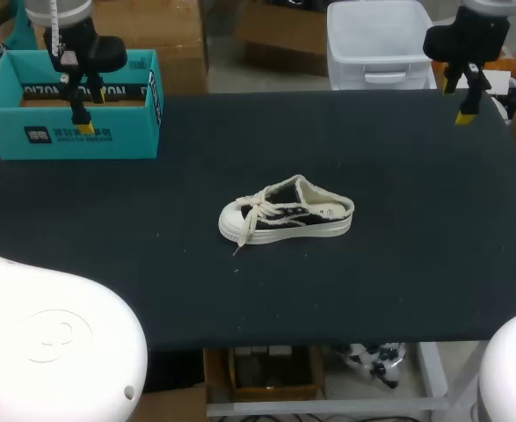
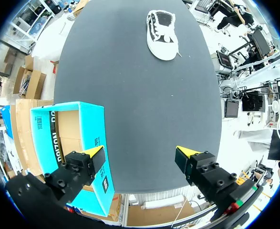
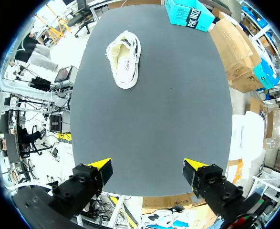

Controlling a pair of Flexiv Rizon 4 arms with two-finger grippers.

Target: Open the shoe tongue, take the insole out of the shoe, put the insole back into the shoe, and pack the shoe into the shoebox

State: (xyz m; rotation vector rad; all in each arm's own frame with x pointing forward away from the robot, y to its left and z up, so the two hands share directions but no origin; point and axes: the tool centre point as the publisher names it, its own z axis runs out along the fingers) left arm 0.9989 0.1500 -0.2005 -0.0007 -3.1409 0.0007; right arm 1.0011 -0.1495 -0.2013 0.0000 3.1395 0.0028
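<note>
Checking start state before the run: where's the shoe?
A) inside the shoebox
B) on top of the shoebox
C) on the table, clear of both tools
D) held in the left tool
C: the shoe lies on the table, far from the open left tool and right tool, and apart from the shoebox.

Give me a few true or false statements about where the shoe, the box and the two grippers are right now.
The shoe lies inside the shoebox. False: it sits on the table, apart from the shoebox.
The shoebox is open on top. True.
The left gripper is open and empty. True.
The right gripper is shut on the shoe. False: it is open, far from the shoe.
</note>
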